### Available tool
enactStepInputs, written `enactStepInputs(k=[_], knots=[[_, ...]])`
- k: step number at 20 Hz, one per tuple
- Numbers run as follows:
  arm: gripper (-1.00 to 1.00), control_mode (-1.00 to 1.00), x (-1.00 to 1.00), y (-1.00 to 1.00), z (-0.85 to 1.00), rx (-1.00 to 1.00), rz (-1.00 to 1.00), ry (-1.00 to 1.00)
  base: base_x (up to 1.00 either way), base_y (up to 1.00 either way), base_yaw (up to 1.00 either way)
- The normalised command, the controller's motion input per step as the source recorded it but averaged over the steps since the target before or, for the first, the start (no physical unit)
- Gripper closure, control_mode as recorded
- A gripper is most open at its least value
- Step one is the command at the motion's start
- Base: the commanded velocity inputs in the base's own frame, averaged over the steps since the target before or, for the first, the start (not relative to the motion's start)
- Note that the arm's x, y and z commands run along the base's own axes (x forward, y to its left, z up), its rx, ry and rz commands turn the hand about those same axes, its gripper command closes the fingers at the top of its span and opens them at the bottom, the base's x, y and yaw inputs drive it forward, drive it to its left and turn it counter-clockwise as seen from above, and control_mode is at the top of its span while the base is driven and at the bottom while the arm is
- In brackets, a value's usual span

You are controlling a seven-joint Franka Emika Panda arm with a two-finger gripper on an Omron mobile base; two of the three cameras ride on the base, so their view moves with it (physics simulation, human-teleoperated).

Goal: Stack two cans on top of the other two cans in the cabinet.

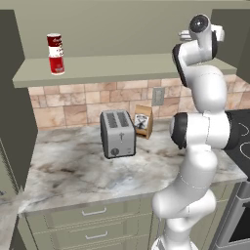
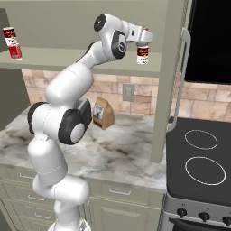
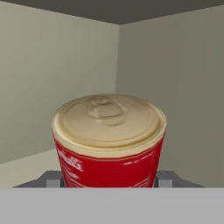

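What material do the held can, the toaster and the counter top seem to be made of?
Held can: probably metal, with a pale ridged lid and a glossy red printed label. Toaster: seems brushed grey metal, with a dull sheen on its flat sides. Counter top: looks like polished marble or stone, pale with brown veins; being rendered, this is open.

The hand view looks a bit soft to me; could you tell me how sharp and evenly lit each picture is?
Hand view: the held can looms close, its red label smeared and unreadable, lit flat, no glare. Left base view: the stacked cans and toaster are fairly crisp, with soft shading under the shelf. Right base view: even light, the pincer grips its can clearly, label text too small to read.
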Motion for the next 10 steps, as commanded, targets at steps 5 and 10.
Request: enactStepInputs(k=[5, 10], knots=[[1.0, -1.0, 0.13, -0.06, 0.0, 0.0, 0.03, 0.0, 0.0, 0.0, 0.0], [1.0, -1.0, 0.16, -0.06, 0.0, 0.0, 0.03, 0.0, 0.0, 0.0, 0.0]])
